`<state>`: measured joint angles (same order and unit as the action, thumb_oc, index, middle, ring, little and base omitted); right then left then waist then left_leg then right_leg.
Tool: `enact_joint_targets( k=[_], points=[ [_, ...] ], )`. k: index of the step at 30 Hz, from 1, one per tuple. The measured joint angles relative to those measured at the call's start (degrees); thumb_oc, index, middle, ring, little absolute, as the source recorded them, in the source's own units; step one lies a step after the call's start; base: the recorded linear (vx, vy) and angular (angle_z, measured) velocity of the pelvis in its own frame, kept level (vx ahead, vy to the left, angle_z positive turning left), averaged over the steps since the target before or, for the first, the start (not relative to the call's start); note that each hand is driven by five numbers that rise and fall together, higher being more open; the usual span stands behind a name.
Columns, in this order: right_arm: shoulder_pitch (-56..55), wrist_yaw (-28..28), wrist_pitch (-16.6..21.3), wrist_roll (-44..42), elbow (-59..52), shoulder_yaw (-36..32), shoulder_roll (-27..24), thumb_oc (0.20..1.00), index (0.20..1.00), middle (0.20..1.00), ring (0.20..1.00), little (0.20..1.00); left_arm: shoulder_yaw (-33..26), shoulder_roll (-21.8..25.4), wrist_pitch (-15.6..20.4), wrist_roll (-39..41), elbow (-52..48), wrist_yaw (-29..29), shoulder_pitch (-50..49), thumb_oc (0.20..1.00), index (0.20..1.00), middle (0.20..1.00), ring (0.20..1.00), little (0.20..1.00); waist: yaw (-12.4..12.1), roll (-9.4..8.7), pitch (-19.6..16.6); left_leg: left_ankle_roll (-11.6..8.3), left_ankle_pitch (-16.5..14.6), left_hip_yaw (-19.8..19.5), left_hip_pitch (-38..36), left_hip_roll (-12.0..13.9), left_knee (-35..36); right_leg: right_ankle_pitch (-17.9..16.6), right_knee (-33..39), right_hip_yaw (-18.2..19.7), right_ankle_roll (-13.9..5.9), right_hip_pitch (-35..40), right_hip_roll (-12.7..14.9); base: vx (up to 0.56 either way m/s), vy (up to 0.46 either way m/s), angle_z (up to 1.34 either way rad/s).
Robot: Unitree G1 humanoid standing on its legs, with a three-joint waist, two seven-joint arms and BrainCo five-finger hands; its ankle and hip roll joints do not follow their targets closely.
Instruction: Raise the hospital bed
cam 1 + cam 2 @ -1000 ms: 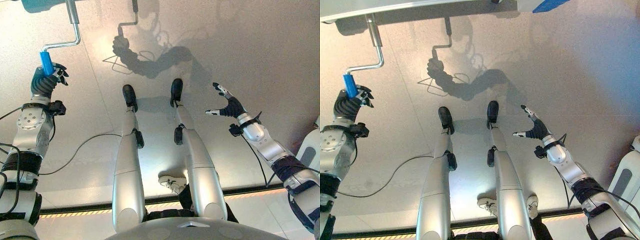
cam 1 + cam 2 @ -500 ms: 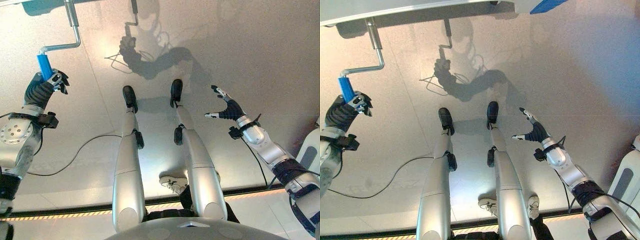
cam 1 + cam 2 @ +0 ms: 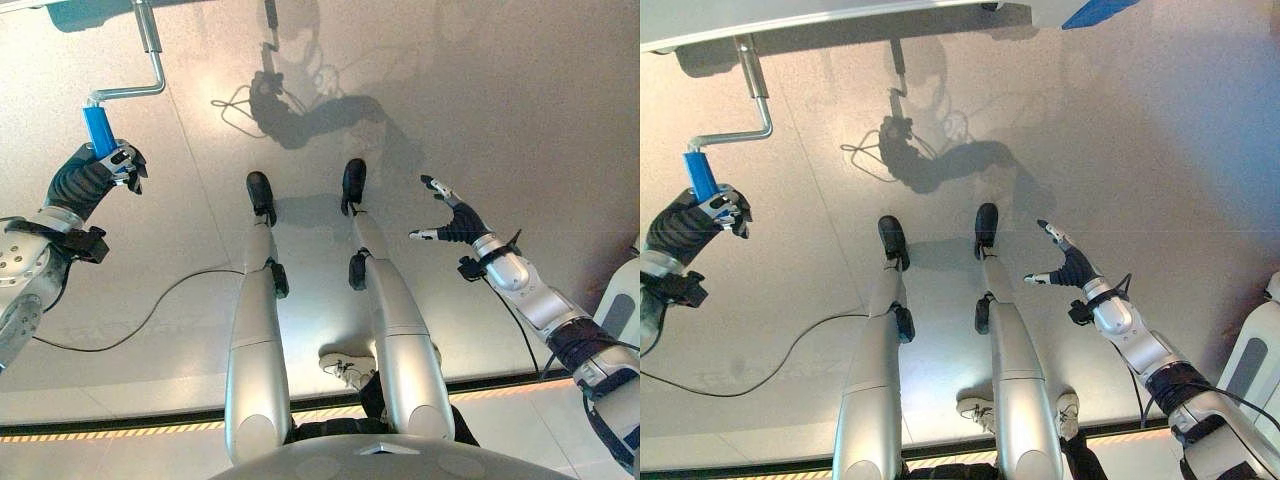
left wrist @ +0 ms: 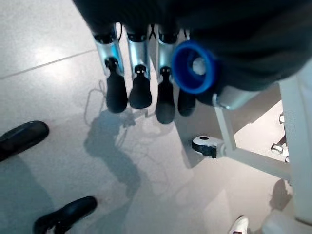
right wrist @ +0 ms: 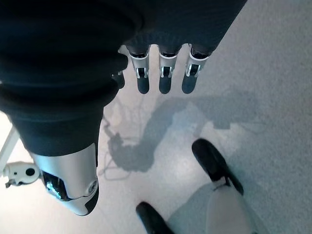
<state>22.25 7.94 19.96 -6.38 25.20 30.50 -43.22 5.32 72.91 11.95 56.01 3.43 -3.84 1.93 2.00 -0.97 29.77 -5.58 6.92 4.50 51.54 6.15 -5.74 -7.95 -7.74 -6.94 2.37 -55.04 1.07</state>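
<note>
Left hand (image 3: 100, 170): fingers curled round the blue grip, at the scene's left side.
Blue grip (image 3: 97, 128): lower end of the bent metal crank (image 3: 150, 60), which hangs from the bed frame (image 3: 840, 15) at the upper left, above the floor (image 3: 500, 100).
Right hand (image 3: 455, 215): fingers spread wide, empty, over the floor at the right, well apart from the crank.
</note>
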Motion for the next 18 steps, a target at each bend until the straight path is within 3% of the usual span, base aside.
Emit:
enact_joint_targets(
  k=[8, 17, 18],
  points=[
    [0.07, -0.04, 0.02, -0.02, 2.15, 2.05, -0.03, 1.000, 1.000, 1.000, 1.000, 1.000, 5.18, 3.98, -0.04, 6.16, -3.29, -0.01, 1.97, 0.200, 0.200, 0.200, 0.200, 0.200, -0.54, -0.01, 0.00, 0.01, 0.01, -0.05, -0.12, -0.17, 0.05, 0.00, -0.04, 0.13, 0.00, 0.02, 0.16, 0.00, 0.000, 0.00],
    [1.11, -0.73, -0.05, -0.06, 5.48, 4.67, 0.10, 1.000, 1.000, 1.000, 1.000, 1.000, 19.82, 4.72, -0.14, 11.22, -4.64, 0.21, 16.29, 0.200, 0.200, 0.200, 0.200, 0.200, -2.65, -0.07, 0.05, 0.19, 0.14, -0.21, -0.77, -0.54, 0.04, 0.00, -0.03, 0.01, -0.02, 0.82, 0.60, 0.00, -0.002, 0.01],
    [1.93, -0.83, -0.13, -0.07, 7.07, 5.31, 0.39, 1.000, 1.000, 1.000, 1.000, 1.000, 24.55, 4.77, -0.17, 11.72, -4.77, 0.31, 20.48, 0.200, 0.200, 0.200, 0.200, 0.200, -3.04, -0.06, 0.06, 0.27, 0.20, -0.24, -0.76, -0.66, 0.02, 0.00, -0.04, -0.03, -0.03, 0.87, 0.68, 0.01, -0.013, 0.04]
  ],
)
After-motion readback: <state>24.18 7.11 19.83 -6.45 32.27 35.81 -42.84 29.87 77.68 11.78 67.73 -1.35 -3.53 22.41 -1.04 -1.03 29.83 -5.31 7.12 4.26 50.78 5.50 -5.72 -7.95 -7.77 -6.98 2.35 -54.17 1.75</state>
